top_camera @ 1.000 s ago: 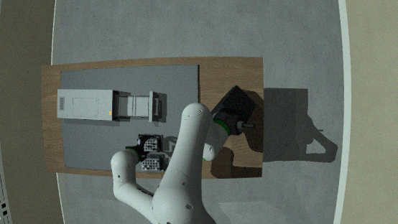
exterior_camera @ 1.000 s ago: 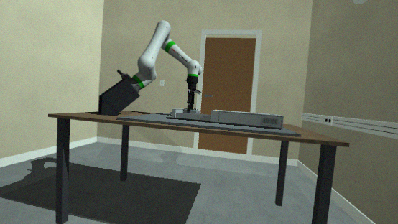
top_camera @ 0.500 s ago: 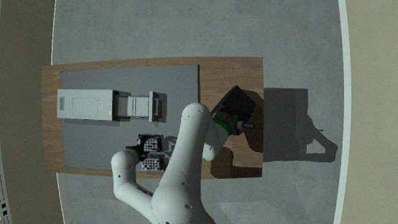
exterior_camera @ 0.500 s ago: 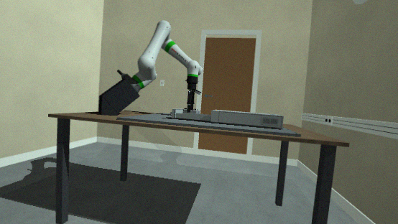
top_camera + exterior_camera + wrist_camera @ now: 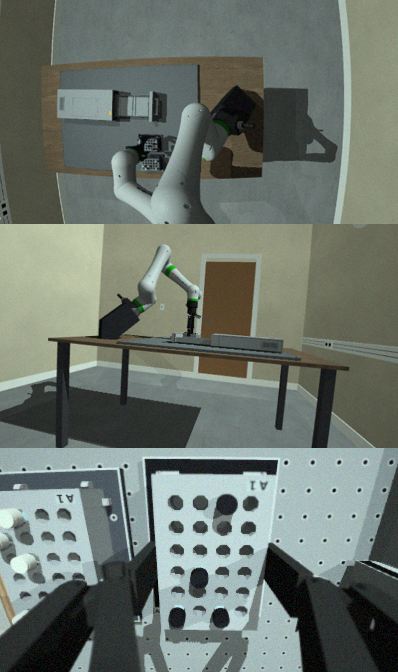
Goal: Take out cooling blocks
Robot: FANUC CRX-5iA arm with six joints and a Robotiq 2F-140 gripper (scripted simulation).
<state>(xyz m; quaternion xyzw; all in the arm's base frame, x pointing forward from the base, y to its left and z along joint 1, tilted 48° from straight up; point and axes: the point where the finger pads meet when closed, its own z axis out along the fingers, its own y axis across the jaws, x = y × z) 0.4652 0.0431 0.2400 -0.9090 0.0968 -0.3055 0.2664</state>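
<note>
Black-capped block: in the D1 area, on the near side from COLD; can't tell if fully flat. Gripper is part-open, fingers closed on that block's two long sides. Four black caps show in bores.

Block looks rigid, moderately heavy, probably smooth-sided; best hold is the long sides, mid-length, square and level. Loose tubes are the fragile bit: a tilt or knock could spill them. Likely step: seating or release; ease down, open evenly, lift straight.

White-capped block: beyond it from COLD, at D2, apart from the fingers. COLD's drawer sticks out, empty of blocks, lamp lit; closing still to do.
</note>
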